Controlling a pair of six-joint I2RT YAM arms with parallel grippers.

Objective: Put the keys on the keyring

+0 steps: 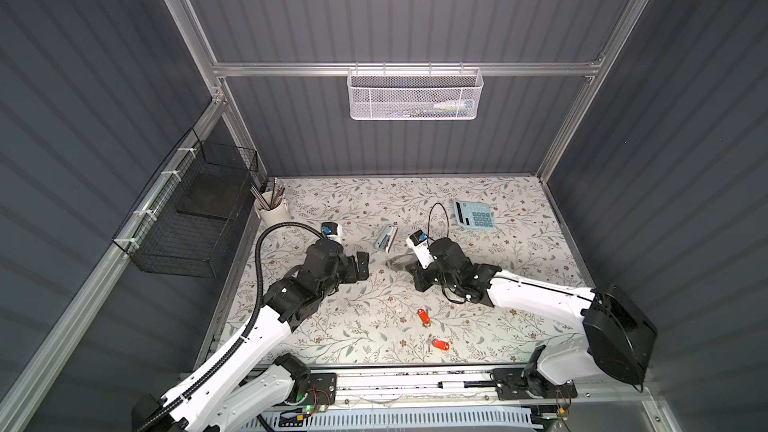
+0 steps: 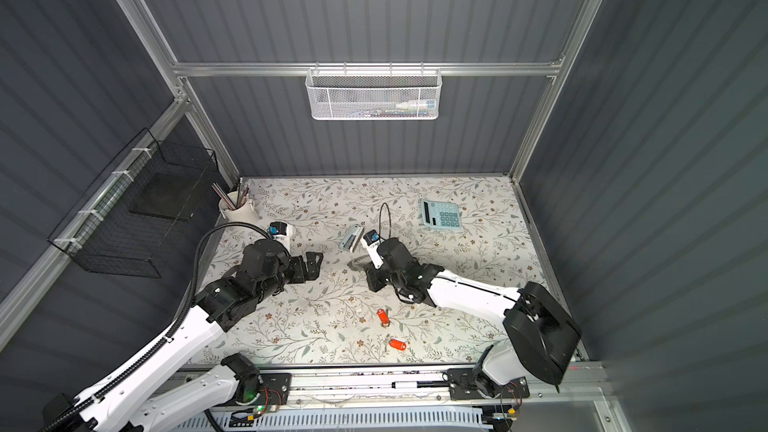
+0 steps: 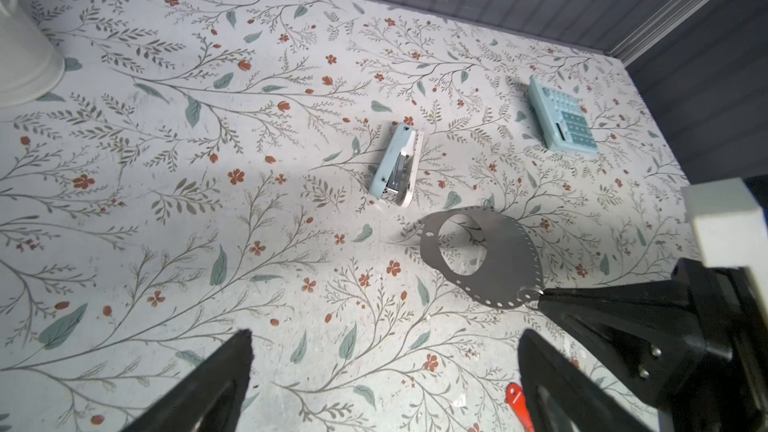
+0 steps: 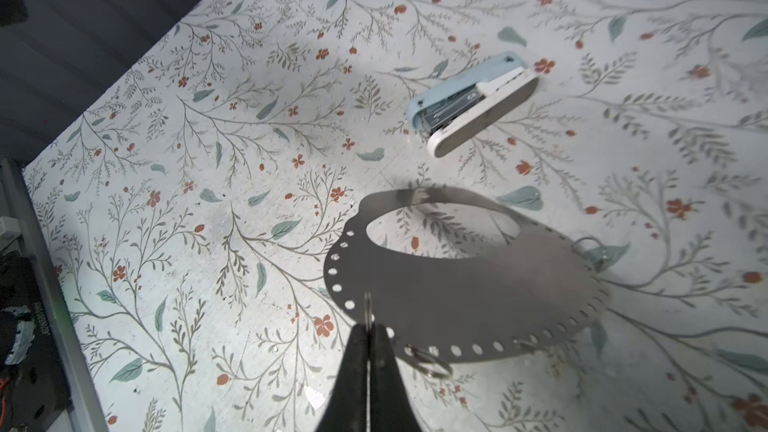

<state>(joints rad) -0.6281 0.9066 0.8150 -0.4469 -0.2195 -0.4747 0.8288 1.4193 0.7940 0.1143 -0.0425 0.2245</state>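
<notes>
Nearest the front edge, two keys lie flat on the flowered table (image 1: 332, 326). One red tag (image 1: 440, 344) is closest to us and the other (image 1: 422, 315) is just beyond it. They are apart from each other and well clear of both arms.

Mid-table, on the left, the left gripper (image 1: 362, 266) has its jaws spread wide. We see only bare table between its fingers (image 3: 232, 363), and it touches nothing.

Opposite it, the right gripper (image 4: 368, 328) has its jaws pressed tight together. They pinch a small wire ring (image 4: 368, 309) that hangs in a hole on the rim of the keyring (image 4: 478, 297). The gray plate hangs from that pinch with its near rim lifted and a shadow under it. We cannot tell whether its far edge touches the table. It sits between the two grippers, closer to the right one.

Just past the keyring, not touching it, a pale blue stapler (image 1: 385, 238) lies on its side.

Farther back on the right is a calculator (image 1: 473, 214). In the far left corner stands a white cup (image 1: 272, 209) of pencils.
</notes>
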